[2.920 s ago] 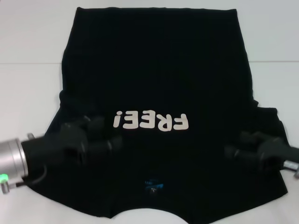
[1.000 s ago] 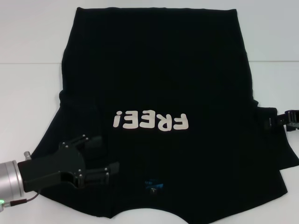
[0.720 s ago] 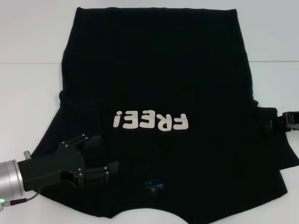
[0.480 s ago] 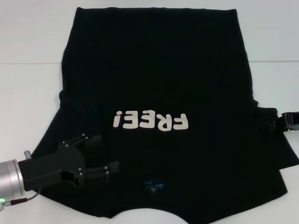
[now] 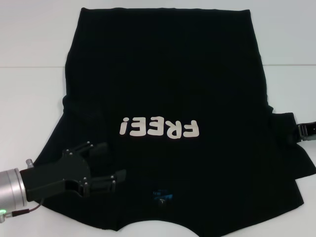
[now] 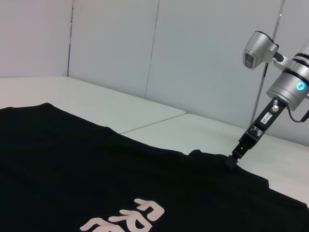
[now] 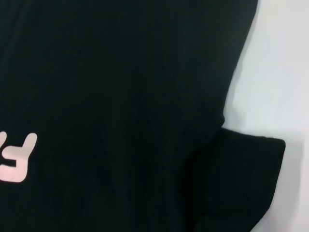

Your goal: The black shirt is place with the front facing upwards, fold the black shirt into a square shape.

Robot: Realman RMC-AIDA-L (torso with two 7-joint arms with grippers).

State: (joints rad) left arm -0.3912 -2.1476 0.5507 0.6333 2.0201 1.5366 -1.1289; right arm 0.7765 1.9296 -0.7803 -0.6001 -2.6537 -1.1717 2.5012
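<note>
Evidently the left gripper (image 5: 101, 165) is hovering over the near-left part of the black shirt (image 5: 168, 74), its two fingers (image 5: 96, 149) spread apart with nothing between them; it is sitting just inside the shirt's left shoulder area, near the collar, likely because that is where a fold would be started. Its fingertips are not touching the cloth but hanging above it.

Moving rightward, the black shirt is lying flat and face up on the white tabletop (image 5: 29, 44), spread wide, with the hem at the far edge and the collar toward the robot. The white "FREE!" lettering (image 5: 159, 128) is reading upside down from the head camera, which is fitting with that orientation, and the small blue neck label (image 5: 162, 195) is showing near the collar opening. Lying this way, both sleeves are falling within reach of the two arms.

Farther right, the right sleeve (image 5: 289, 131) is sticking out from the body of the shirt, a squared tab of cloth resting on the tabletop. The right gripper (image 5: 307, 129) is sitting at the picture's right edge, right at that sleeve's outer end; in the left wrist view it is pointing down at the sleeve's edge (image 6: 235, 157). How far it is open, and whether it is pinching the sleeve, I cannot tell.
</note>
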